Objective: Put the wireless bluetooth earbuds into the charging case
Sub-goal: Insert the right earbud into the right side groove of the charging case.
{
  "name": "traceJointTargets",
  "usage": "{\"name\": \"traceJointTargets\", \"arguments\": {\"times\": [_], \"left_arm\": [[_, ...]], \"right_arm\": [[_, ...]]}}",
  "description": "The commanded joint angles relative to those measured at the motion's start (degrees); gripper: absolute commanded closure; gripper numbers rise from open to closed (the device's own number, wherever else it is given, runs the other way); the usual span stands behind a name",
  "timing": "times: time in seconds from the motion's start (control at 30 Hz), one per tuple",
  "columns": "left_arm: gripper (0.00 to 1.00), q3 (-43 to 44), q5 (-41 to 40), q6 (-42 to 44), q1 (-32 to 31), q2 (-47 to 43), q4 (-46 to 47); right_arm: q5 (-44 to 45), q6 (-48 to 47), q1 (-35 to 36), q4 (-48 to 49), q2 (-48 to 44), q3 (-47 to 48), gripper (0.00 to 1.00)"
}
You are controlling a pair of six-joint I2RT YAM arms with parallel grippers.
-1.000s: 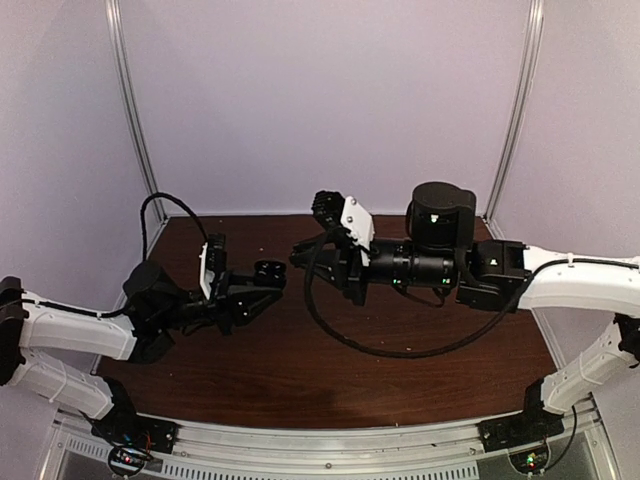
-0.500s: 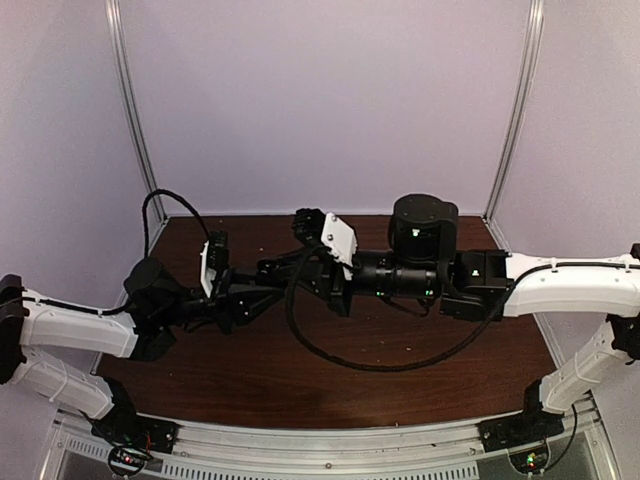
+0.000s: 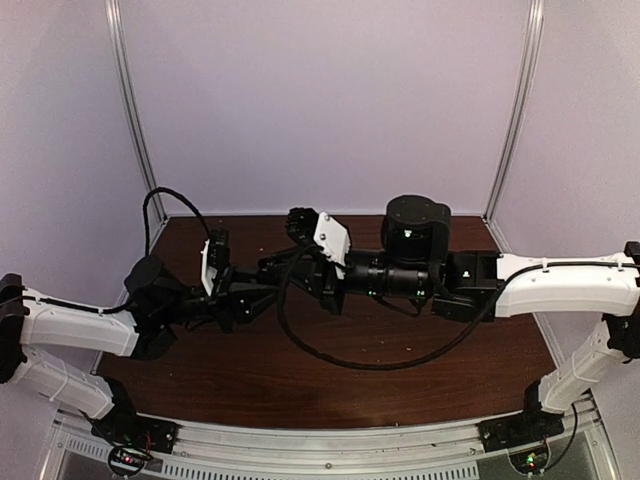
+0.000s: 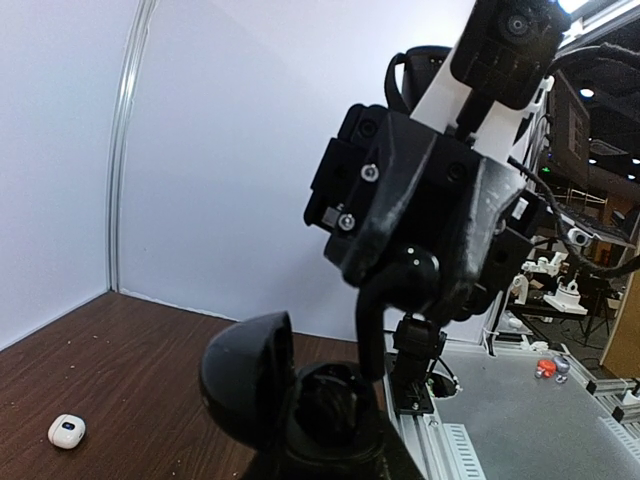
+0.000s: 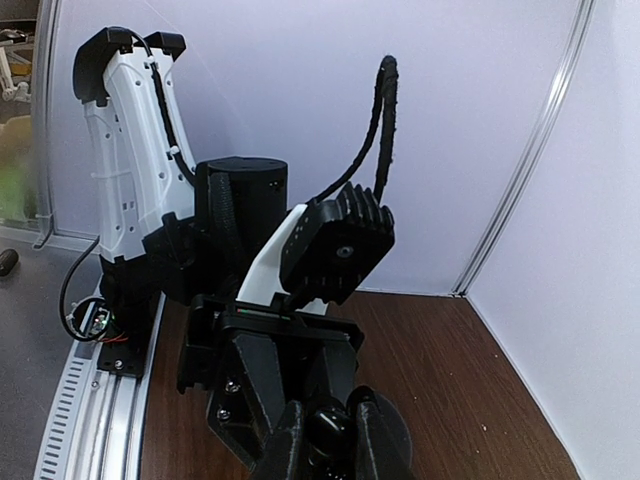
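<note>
My left gripper [image 3: 258, 287] is shut on a black charging case [image 4: 325, 405] and holds it above the table with its domed lid [image 4: 245, 375] swung open to the left. My right gripper [image 3: 283, 268] reaches in from the right, and its fingers [image 4: 400, 285] hang just over the case's open cup. In the right wrist view my right gripper [image 5: 330, 455] is shut on a glossy black earbud [image 5: 330, 432], right in front of the left gripper's body [image 5: 270, 380]. No white earbuds show.
A small white charging case lies shut on the brown table [image 3: 400, 390] beyond the left gripper. A black cable [image 3: 340, 355] loops from the right arm over the table's middle. Frame posts stand at the back corners.
My right arm has swung left across the table with the earbud until its gripper meets the case. The left gripper has barely moved.
</note>
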Motion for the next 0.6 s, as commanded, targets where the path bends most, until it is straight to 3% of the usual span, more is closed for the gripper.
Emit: {"name": "traceJointTargets", "arguments": {"times": [0.0,0.57], "left_arm": [[0.95,1.3,0.2,0.0,-0.4,-0.7,2.1],[0.95,0.9,-0.7,-1.3,-0.4,-1.1,3.6]], "right_arm": [[1.2,-0.8,0.3,2.2,0.5,0.3,0.91],[1.6,-0.3,0.3,3.5,0.4,-2.7,0.90]]}}
